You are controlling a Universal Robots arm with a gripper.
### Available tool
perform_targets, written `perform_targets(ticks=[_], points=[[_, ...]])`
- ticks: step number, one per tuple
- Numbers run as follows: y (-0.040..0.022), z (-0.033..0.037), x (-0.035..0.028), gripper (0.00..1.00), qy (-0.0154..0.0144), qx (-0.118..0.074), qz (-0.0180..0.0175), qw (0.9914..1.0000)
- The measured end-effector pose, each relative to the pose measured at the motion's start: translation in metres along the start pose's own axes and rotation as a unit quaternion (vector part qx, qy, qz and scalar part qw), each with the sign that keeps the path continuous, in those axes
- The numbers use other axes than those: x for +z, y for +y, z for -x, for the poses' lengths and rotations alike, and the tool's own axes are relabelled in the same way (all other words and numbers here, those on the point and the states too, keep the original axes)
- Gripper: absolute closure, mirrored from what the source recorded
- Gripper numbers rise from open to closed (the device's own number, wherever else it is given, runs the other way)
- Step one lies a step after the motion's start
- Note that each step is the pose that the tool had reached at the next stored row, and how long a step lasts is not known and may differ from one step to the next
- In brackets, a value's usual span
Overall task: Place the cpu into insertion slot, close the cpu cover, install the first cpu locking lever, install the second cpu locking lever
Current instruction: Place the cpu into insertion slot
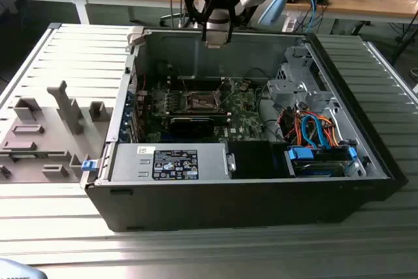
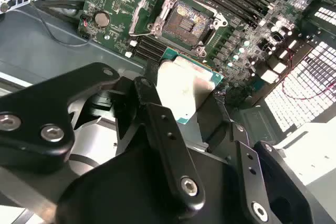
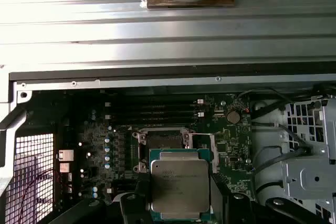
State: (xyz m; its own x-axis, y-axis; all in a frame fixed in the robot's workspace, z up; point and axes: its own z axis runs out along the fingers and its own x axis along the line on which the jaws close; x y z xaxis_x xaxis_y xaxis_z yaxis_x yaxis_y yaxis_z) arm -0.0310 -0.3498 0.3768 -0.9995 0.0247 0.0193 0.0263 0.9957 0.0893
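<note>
My gripper [image 1: 217, 34] hangs above the back wall of the open computer case [image 1: 235, 191], shut on the cpu. The cpu [image 3: 180, 184] is a flat square chip with a pale silver top on a green edge, pinched at two opposite sides between my black fingers [image 3: 140, 190]; it also lies between them in the second wrist view [image 2: 184, 85]. The insertion slot [image 3: 161, 140] is a dark square socket with a silver rim on the green board, uncovered and well below the chip [image 2: 186, 19] [image 1: 202, 100]. A thin silver frame, likely the cpu cover [image 2: 143, 11], stands beside the slot.
A long black card [image 1: 199, 122] lies just in front of the slot. A grey power supply [image 1: 170, 161] and a drive cage with orange and blue cables [image 1: 313, 129] fill the case's front and exterior view's right. Memory slots [image 3: 152, 111] and a coin cell [image 3: 233, 116] flank the socket.
</note>
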Motion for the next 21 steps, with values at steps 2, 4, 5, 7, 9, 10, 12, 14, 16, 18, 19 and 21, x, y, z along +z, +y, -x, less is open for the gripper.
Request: perform_targets(ticks=[2,4,5,7,9,10,12,14,16,18,19,21], points=[[0.0,0.0,0.0004,0.46,0.0,0.0,0.0,1.0],[-0.0001,0.0,0.0013,0.46,0.0,0.0,0.0,1.0],[-0.0001,0.0,0.0014,0.46,0.0,0.0,0.0,1.0],[-0.0001,0.0,0.0017,0.46,0.0,0.0,0.0001,1.0],[-0.0003,0.0,0.0031,0.46,0.0,0.0,0.0,1.0],[-0.0004,0.0,0.0043,0.46,0.0,0.0,0.0,1.0],[-0.0004,0.0,0.0044,0.46,0.0,0.0,0.0,1.0],[-0.0004,0.0001,0.0047,0.46,0.0,0.0,0.0,1.0],[-0.0008,0.0002,0.0093,0.46,0.0,0.0,0.0,1.0],[-0.0008,0.0001,0.0096,0.46,0.0,0.0,0.0,1.0],[-0.0009,0.0001,0.0098,0.46,0.0,0.0,0.0,1.0],[-0.0011,0.0002,0.0122,0.46,0.0,0.0,0.0,1.0]])
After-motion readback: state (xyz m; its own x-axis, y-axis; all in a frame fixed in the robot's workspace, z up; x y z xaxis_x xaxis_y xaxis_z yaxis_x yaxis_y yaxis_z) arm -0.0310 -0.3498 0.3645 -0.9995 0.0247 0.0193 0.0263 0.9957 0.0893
